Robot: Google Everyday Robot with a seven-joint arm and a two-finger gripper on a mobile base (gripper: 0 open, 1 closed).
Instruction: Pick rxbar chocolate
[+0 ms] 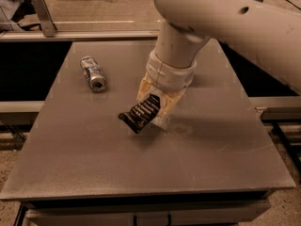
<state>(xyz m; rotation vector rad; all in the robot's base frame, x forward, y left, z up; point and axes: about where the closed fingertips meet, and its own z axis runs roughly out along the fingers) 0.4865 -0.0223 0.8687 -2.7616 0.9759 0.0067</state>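
Note:
The rxbar chocolate (140,113) is a flat black bar with white lettering. It is tilted, its lower end pointing down-left over the middle of the grey table (141,164). My gripper (155,108) is shut on the bar's upper end, with its cream fingers (167,112) on either side. The bar appears lifted off the tabletop. My white arm comes in from the upper right.
A silver can (93,73) lies on its side at the table's back left. A metal rail (80,36) runs behind the table. The arm hides the table's back right part.

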